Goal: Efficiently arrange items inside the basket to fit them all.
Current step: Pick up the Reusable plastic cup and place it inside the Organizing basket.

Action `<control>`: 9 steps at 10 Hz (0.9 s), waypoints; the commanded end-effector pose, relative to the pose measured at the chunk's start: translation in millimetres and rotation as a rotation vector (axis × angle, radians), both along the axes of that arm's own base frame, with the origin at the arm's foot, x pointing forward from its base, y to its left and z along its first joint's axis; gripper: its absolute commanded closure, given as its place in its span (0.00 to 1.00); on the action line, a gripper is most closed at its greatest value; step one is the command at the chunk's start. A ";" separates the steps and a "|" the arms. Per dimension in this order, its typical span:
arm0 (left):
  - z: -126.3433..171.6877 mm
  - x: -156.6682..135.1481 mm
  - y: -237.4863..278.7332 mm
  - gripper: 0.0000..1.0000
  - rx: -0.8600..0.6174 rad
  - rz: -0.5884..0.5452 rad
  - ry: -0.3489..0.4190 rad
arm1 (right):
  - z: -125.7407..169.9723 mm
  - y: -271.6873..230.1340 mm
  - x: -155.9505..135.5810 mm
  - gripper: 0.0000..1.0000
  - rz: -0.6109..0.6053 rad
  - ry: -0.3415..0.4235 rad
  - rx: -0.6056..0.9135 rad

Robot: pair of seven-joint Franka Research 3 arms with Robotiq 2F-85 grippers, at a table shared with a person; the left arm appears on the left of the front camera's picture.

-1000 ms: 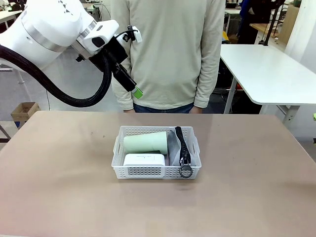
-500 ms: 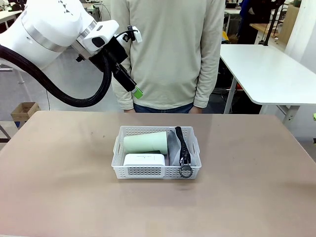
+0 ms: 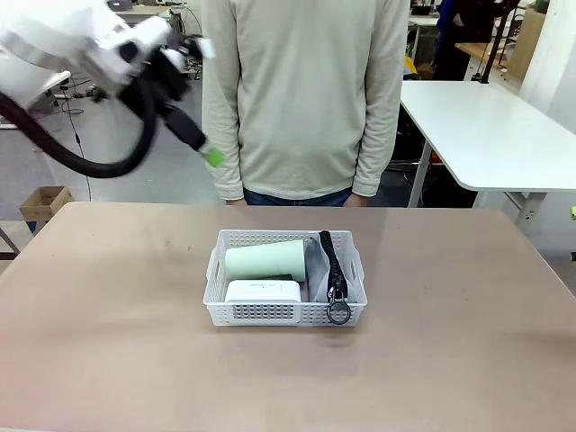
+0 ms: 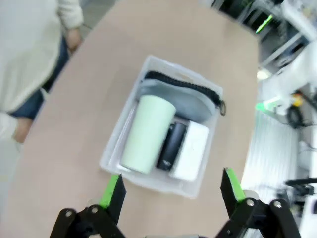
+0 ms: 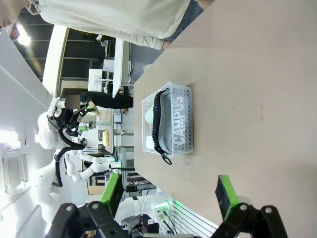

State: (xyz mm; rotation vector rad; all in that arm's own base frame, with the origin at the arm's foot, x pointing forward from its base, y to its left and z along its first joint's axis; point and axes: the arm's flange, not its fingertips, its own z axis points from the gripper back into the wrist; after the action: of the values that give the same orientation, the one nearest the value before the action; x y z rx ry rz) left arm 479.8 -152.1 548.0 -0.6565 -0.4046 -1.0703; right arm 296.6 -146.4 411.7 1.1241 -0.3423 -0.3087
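I'm seeing the basket [image 3: 285, 290] sitting mid-bench, holding cup [image 3: 265, 261], box [image 3: 263, 292], stapler [image 4: 171, 146] and pouch [image 3: 317, 261]. Left end effector [image 4: 171, 188] is hanging high, fingers apart; right end effector [image 5: 168, 194] likewise.

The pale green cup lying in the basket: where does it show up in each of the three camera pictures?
Front view: the pale green cup lies on its side in the white basket's far left part, mid-picture.
Left wrist view: cup left of centre, beside the black stapler.
Right wrist view: a pale sliver behind the grey pouch.
Shared landmark: the pouch's black zipper strap along one basket end.
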 end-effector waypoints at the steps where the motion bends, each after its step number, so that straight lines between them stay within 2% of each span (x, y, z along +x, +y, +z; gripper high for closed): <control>1: 6.9 -21.6 70.8 0.00 -0.160 0.084 0.142 | 1.1 -1.0 0.4 0.00 0.009 -0.032 0.003; 2: 1.7 -33.2 119.7 0.00 -0.250 0.212 0.195 | 1.1 -1.0 0.4 0.00 0.009 -0.032 0.003; 3: -12.0 -51.3 177.9 0.00 -0.398 0.473 0.239 | 1.1 -1.0 0.4 0.00 0.009 -0.032 0.003; 4: -33.2 -68.3 218.3 0.00 -0.532 0.633 0.262 | 1.1 -1.0 0.4 0.00 0.009 -0.032 0.003; 5: -60.1 -84.0 242.9 0.00 -0.675 0.693 0.302 | 1.1 -1.0 0.4 0.00 0.009 -0.032 0.003; 6: -89.1 -90.1 249.0 0.00 -0.725 0.725 0.390 | 1.1 -1.0 0.4 0.00 0.009 -0.032 0.003; 7: -117.4 -84.1 238.9 0.00 -0.730 0.696 0.509 | 1.1 -1.0 0.4 0.00 0.009 -0.032 0.003; 8: -134.8 -68.0 213.5 0.00 -0.641 0.573 0.634 | 1.1 -1.0 0.4 0.00 0.009 -0.032 0.003; 9: -105.1 -99.2 273.2 0.00 -0.622 0.674 0.454 | 1.1 -1.0 0.4 0.00 0.009 -0.032 0.003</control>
State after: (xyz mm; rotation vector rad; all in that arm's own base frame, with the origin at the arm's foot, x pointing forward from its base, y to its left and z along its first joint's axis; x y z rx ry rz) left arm 387.9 92.4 406.2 -1.2442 -0.4312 -0.0909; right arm 296.7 -146.3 411.7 1.1237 -0.3419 -0.3084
